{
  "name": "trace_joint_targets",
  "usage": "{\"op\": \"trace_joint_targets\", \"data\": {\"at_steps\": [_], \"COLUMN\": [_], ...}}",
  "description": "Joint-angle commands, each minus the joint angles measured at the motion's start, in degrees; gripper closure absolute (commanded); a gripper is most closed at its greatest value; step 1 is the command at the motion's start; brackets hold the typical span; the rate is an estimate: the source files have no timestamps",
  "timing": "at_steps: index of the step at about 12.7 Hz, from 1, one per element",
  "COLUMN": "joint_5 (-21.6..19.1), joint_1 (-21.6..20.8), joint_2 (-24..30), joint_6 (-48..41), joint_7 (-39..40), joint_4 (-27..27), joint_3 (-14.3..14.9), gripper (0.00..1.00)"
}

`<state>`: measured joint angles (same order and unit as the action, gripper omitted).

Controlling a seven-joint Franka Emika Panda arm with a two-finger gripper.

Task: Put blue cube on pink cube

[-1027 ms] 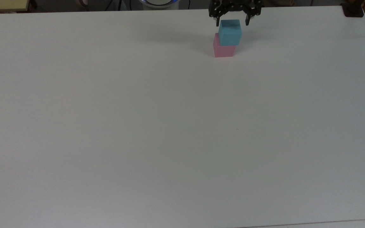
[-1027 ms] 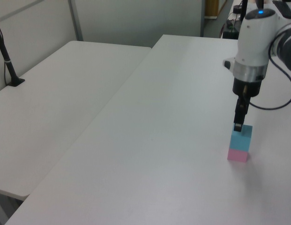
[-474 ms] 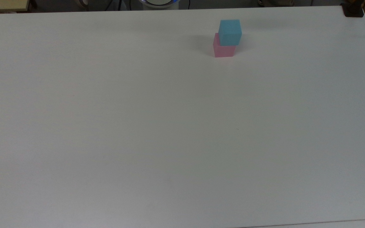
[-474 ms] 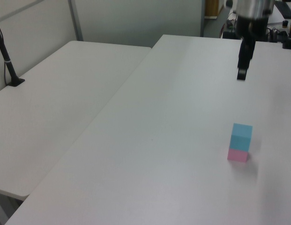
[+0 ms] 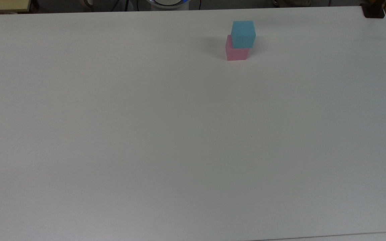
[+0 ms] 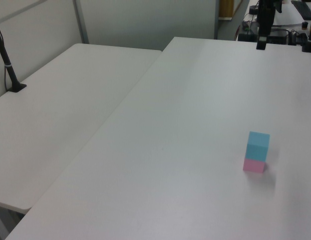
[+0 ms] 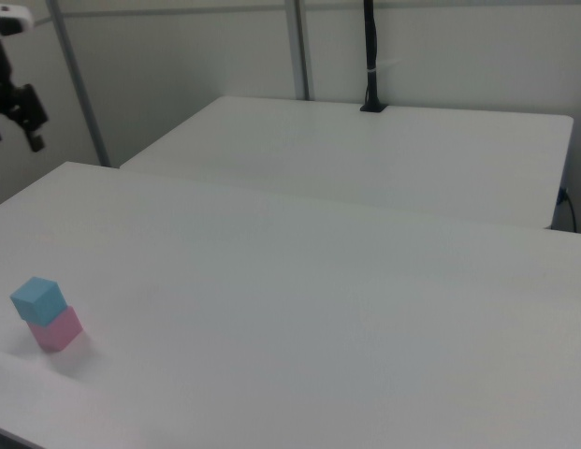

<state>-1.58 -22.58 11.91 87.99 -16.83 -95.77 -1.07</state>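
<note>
Since the frame half a second back, the gripper (image 6: 263, 44) has risen further in the left view, from mid-height above the table to the top edge; both cubes have stayed put. One blue cube (image 5: 243, 34) sits on one pink cube (image 5: 237, 53), touching, the stack near the far edge of the table (image 5: 146, 134) in the top view. That view shows the blue cube offset toward the top view's right of the pink one; the left view shows the blue cube (image 6: 258, 145) and pink cube (image 6: 254, 165) squarely stacked. The right view shows the gripper (image 7: 14, 140) at the right view's upper left, high above and well apart from the stack (image 7: 47, 314), with the fingers apart, holding nothing. The left view presents the gripper edge-on, so the jaw gap cannot be read there. Count: two cubes, one gripper.
</note>
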Motion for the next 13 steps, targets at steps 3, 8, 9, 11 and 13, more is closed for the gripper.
{"op": "trace_joint_targets", "data": {"at_steps": [3,8,9,11,13], "joint_5": [0.97,1.41,1.49,2.19,2.81], "joint_1": [13.59,18.62,18.71,18.71,18.71], "joint_2": [-4.43,-10.15,-10.33,-10.85,-11.38], "joint_6": [-1.59,1.56,1.57,1.66,1.57], "joint_7": [15.23,17.8,17.79,17.97,17.97], "joint_4": [4.01,4.89,4.89,4.89,4.98], "joint_3": [0.81,0.81,0.81,0.81,0.81], "gripper": [0.0,0.0,0.0,0.0,0.0]}}
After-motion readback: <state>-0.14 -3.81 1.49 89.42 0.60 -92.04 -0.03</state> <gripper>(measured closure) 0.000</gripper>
